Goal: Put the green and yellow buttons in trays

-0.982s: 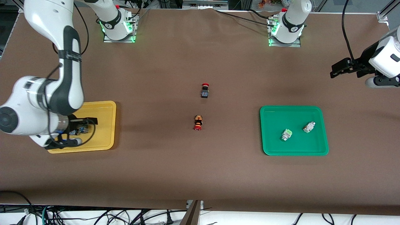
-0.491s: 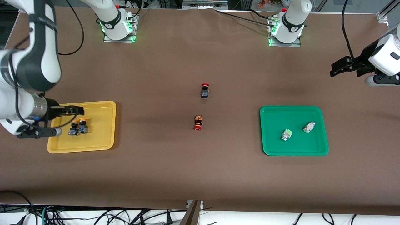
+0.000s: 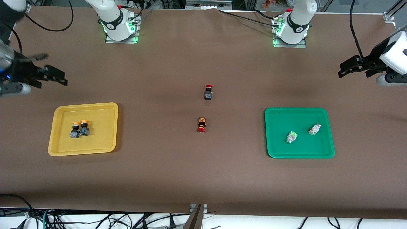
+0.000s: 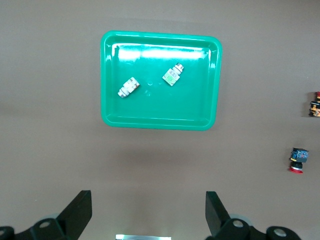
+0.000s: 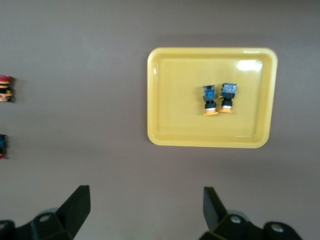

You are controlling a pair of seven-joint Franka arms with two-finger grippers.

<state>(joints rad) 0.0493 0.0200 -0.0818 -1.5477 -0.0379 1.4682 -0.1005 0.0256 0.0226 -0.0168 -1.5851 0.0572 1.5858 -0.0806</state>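
Two orange-yellow round-capped buttons [image 3: 79,129] lie side by side in the yellow tray [image 3: 105,140]; they also show in the right wrist view [image 5: 218,98], in the yellow tray [image 5: 165,90]. Two pale-green square-capped buttons [image 3: 291,137] [image 3: 314,129] lie apart in the green tray [image 3: 276,146]; the left wrist view shows the buttons [image 4: 128,87] [image 4: 172,75] and the tray [image 4: 200,105] as well. My right gripper [image 3: 52,74] is open and empty, high over bare table by the right arm's end. My left gripper [image 3: 348,68] is open and empty, high over the left arm's end.
A red-capped button with a black body [image 3: 208,92] and a red-capped button with an orange-black body [image 3: 201,124] lie on the brown table between the trays. Both arm bases stand along the table's edge farthest from the front camera.
My right gripper has risen from the yellow tray and drawn away toward the right arm's end, leaving both orange-yellow buttons in the tray. The left arm has barely moved.
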